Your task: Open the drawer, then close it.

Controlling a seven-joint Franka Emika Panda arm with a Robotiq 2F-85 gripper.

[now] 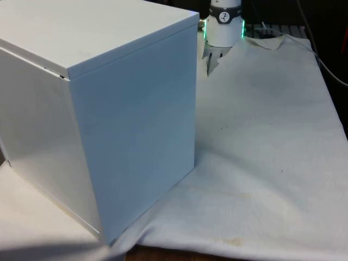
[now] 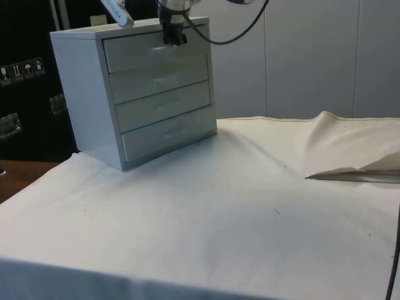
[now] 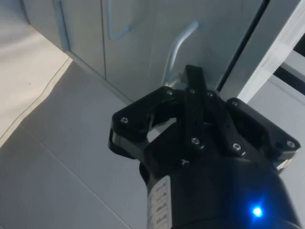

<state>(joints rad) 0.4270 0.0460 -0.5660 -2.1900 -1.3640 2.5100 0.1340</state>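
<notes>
At top drawer (image 2: 156, 55) front | gripper (image 2: 174, 37) closed on handle (image 3: 178, 45) for pulling | chest (image 2: 134, 87) drawers all shut

chest of drawers (image 2: 134, 100): plain pale grey-white all over, no pattern; four drawer fronts in the same shade
drawer handles (image 3: 176, 47): same pale grey-white as the fronts
gripper (image 2: 174, 36): black
robot arm (image 1: 224, 24): white, with a green glow at its base ring
tablecloth (image 2: 219, 212): white to off-white, unpatterned, faint small dark specks
cabinets (image 2: 25, 75): dark, nearly black
</notes>
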